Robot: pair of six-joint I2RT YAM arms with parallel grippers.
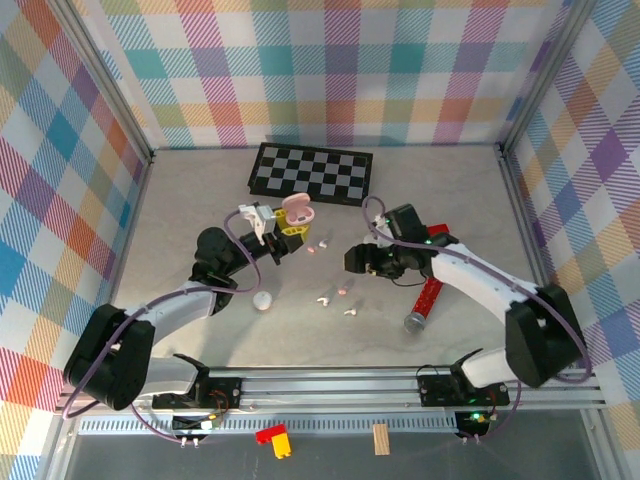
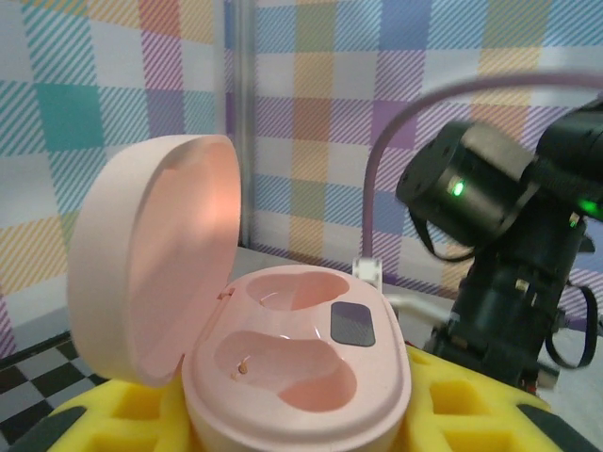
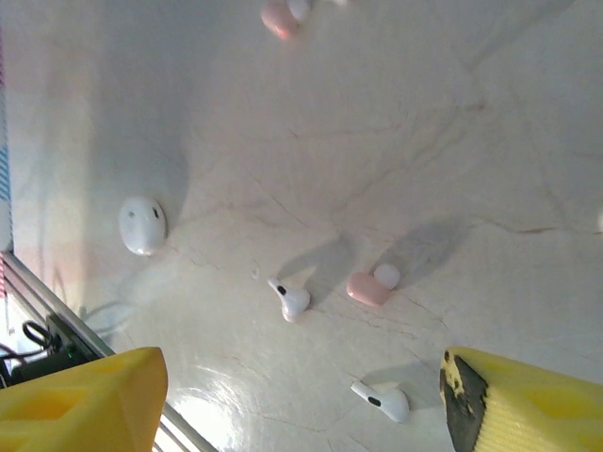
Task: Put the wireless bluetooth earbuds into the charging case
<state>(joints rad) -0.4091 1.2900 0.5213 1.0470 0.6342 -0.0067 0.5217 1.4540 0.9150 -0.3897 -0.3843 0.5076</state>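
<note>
An open pink charging case [image 2: 297, 367] sits between yellow pads [image 2: 490, 424], and my left gripper [image 1: 290, 226] is shut on it above the table. Its lid [image 2: 151, 254] stands up and both cavities are empty. My right gripper [image 3: 301, 377] hangs open over the table, with nothing between its yellow fingers [image 3: 85, 400]. Under it lie a white earbud [image 3: 290, 299], a pink earbud [image 3: 369, 285] and another white earbud [image 3: 384, 400]. From above, these buds [image 1: 343, 292] lie just in front of the right gripper [image 1: 352, 260]. Two more earbuds [image 1: 316, 245] lie near the held case [image 1: 297, 210].
A closed white case [image 1: 262, 301] rests on the table in front of the left arm. A red tube-shaped tool lies under the right arm. A checkerboard [image 1: 310, 172] lies at the back. Plaid walls enclose the table.
</note>
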